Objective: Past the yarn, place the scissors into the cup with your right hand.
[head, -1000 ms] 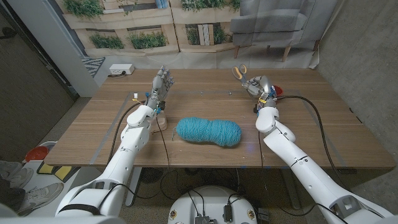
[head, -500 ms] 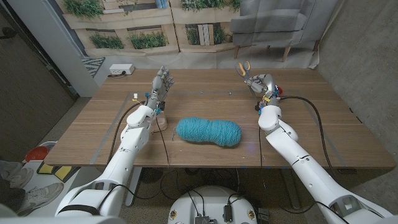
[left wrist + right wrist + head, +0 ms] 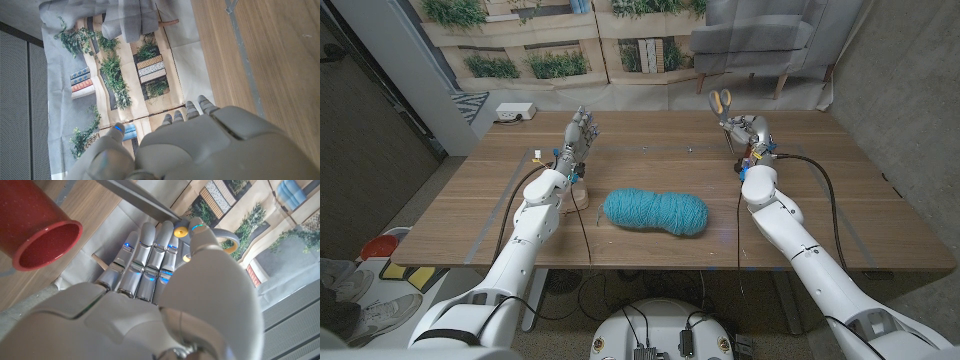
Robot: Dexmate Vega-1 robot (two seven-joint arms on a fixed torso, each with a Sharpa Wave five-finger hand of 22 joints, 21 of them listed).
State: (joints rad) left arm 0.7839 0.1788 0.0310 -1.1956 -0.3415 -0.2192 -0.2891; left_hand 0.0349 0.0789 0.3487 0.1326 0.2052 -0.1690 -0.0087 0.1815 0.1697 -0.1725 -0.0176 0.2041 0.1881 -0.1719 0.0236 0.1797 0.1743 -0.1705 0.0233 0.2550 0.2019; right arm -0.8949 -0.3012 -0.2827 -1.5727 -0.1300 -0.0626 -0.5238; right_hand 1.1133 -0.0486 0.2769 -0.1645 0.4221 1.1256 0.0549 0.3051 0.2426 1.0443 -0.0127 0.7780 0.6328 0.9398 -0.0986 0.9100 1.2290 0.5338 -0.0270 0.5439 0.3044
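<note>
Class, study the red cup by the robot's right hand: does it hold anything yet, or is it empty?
Empty as far as visible: the right wrist view looks into the red cup and shows only bare interior. The scissors are in the right hand.

Robot lab staged as a living room: wooden table [image 3: 655, 260], printed backdrop [image 3: 570, 40] of plants and shelves, grey armchair [image 3: 765, 40], bare concrete wall [image 3: 910, 80], loose cables [image 3: 830, 190].

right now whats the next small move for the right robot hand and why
Probably bring the right robot hand over the red cup and tip the scissors blades-down. It grips them raised past the yarn, handles up, and the right wrist view shows the cup's open mouth close beside the blade, not under it.
</note>
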